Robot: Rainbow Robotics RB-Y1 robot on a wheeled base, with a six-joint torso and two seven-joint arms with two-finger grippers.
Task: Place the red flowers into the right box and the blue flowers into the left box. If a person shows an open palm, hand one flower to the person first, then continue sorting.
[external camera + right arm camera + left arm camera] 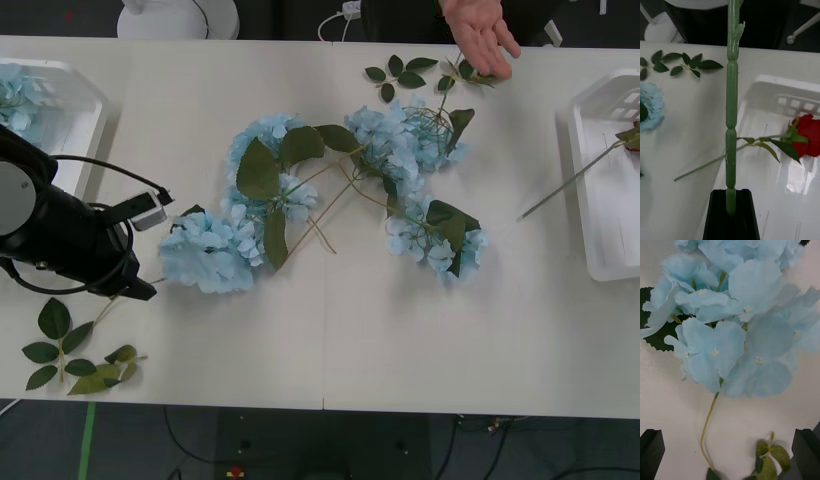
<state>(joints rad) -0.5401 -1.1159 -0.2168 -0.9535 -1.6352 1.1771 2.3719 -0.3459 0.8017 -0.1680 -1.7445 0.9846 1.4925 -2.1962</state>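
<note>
Several blue flowers (pixel 330 190) lie in a tangle mid-table, and one more (pixel 15 95) rests in the left box (pixel 88 95). My left gripper (pixel 730 459) hangs open just above the table, with the thin stem of the nearest blue flower (pixel 733 333) between its fingers; that head (pixel 205 252) lies beside my left arm (pixel 60 235). My right gripper (pixel 731 204) is shut on a thick green stem (pixel 731 112) whose head is out of view. Below it, a red flower (pixel 808 137) lies in the right box (pixel 786 84), its stem (pixel 565 185) poking over the rim. A person's open palm (pixel 482 35) reaches over the far edge.
Loose green leaf sprigs lie at the front left (pixel 75 355) and near the person's hand (pixel 400 72). Bare tabletop runs along the front edge and between the flowers and the right box (pixel 585 200).
</note>
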